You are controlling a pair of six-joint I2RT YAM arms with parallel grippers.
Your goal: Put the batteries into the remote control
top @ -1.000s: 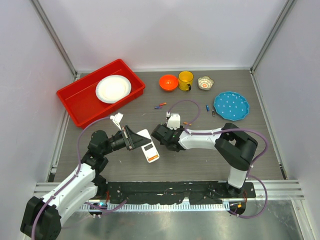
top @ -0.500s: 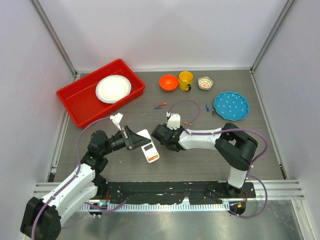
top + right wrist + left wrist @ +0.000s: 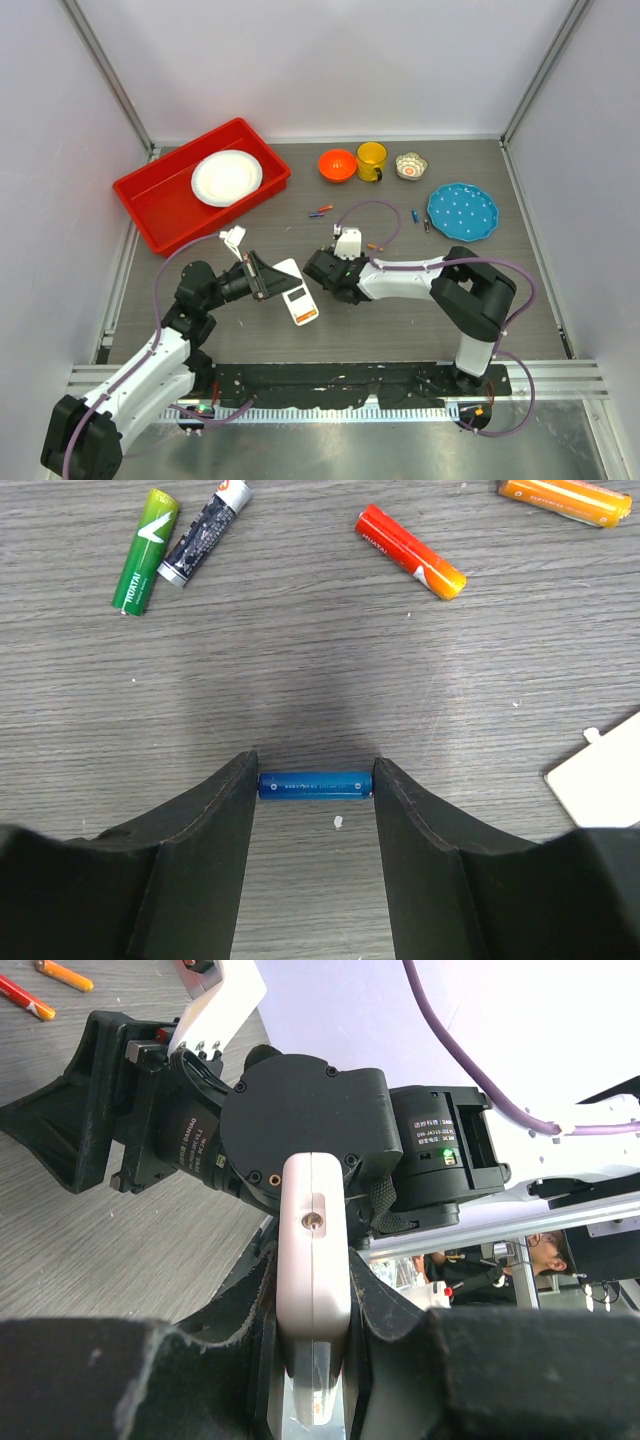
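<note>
My left gripper is shut on the remote control, a white handset with an orange end, and holds it edge-on well above the table. The left wrist view shows the remote's white edge pinched between both pads. My right gripper points down at the table just right of the remote. A blue battery lies flat between its fingertips, and each tip touches one end. Beyond it lie loose batteries: green, dark, red-orange and orange.
A white cover piece lies right of the right fingers. At the back stand a red tray with a white plate, an orange bowl, a yellow mug, a small patterned bowl and a blue plate.
Both arms have stayed almost where they were. The left gripper still holds the remote the same way.
</note>
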